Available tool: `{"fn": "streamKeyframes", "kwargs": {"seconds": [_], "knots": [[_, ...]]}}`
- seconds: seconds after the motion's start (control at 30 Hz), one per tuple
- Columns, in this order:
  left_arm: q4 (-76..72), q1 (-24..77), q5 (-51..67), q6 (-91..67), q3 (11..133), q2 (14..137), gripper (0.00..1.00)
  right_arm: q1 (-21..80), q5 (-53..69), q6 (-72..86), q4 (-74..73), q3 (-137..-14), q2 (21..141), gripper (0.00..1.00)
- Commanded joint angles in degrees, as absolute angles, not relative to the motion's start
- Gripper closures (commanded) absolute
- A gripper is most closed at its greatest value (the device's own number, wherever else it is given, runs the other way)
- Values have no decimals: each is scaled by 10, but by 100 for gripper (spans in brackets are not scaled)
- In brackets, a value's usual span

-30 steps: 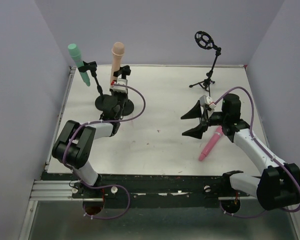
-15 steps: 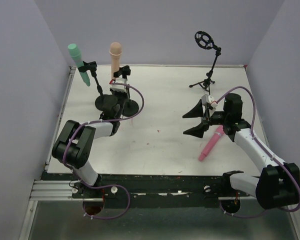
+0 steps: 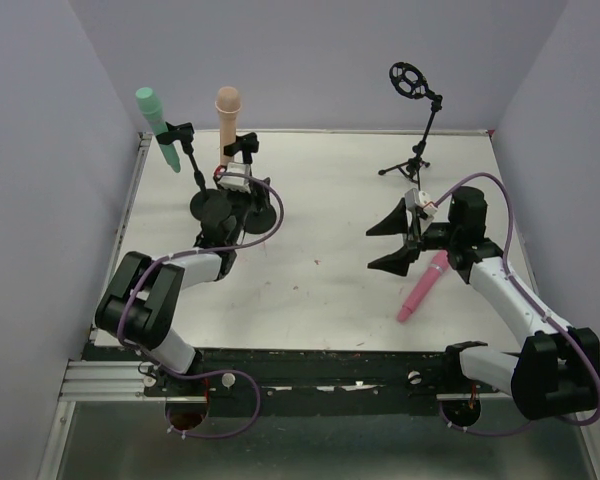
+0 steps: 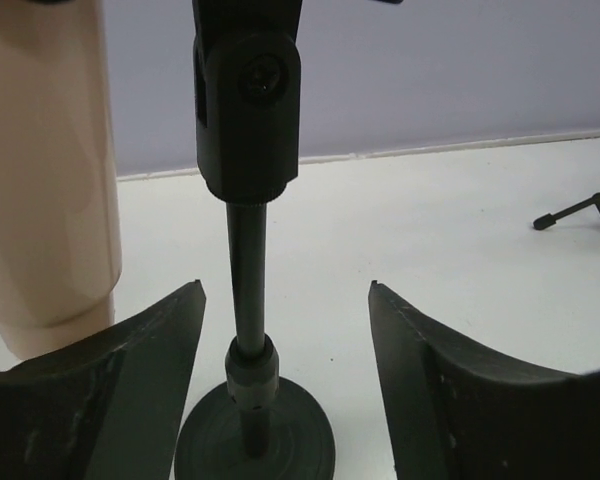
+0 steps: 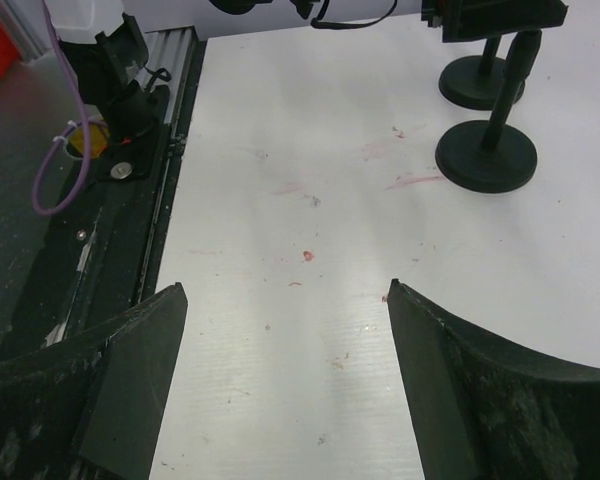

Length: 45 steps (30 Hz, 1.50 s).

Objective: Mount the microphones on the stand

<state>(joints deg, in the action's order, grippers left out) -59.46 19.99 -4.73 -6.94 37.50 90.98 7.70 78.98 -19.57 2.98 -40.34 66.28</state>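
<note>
The mint green microphone (image 3: 152, 118) stands in the clip of the left stand (image 3: 180, 133). Beside it, the peach microphone (image 3: 226, 120) (image 4: 45, 170) sits upright in the second stand's clip (image 3: 243, 147). My left gripper (image 3: 237, 172) (image 4: 285, 330) is open just in front of that stand; its pole (image 4: 247, 300) runs between my fingers untouched, and the peach handle is off to the left. The pink microphone (image 3: 421, 288) lies flat on the table under my right forearm. My right gripper (image 3: 385, 241) (image 5: 285, 310) is open over bare table, holding nothing.
A tripod stand with an empty ring holder (image 3: 412, 82) is at the back right; one leg (image 4: 580, 208) shows in the left wrist view. Two round black stand bases (image 5: 485, 160) (image 5: 477, 82) sit close together. The left arm's base (image 5: 110, 70) is at the table's near edge.
My left gripper has opened near the peach microphone, which stays upright in its clip. The gripper drew back slightly. The right arm barely moved.
</note>
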Motion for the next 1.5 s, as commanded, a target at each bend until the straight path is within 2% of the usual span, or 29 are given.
{"fn": "streamKeyframes", "kwargs": {"seconds": [0.0,0.2,0.4,0.57,0.63,0.67,0.83,0.97,1.07,1.2,1.33,1.47], "knots": [[-573,200,-15,-105,347,866,22,70,808,-196,17,-415,651,11],[-533,214,-8,-141,310,813,16,67,809,-204,10,-417,647,7],[-472,275,-67,-182,228,712,14,52,793,-212,-20,-429,642,5],[-280,305,-43,-208,227,556,12,10,778,-207,-47,-444,632,3],[-204,306,-23,-206,241,490,8,-20,769,-198,-54,-453,625,1],[-171,306,-20,-202,250,449,3,-32,758,-187,-54,-455,621,1],[-25,306,28,-187,314,317,1,-62,611,-111,-57,-488,613,0],[121,306,127,-104,416,309,1,-64,405,-23,-42,-541,646,0],[213,306,114,-46,450,320,1,-63,367,-39,-40,-590,694,0],[177,304,73,-46,383,287,1,-63,366,-33,18,-632,779,0],[173,303,68,-39,380,258,1,-63,303,-40,61,-684,862,0],[165,304,76,-38,375,252,1,-62,308,-63,92,-717,926,1]]}}
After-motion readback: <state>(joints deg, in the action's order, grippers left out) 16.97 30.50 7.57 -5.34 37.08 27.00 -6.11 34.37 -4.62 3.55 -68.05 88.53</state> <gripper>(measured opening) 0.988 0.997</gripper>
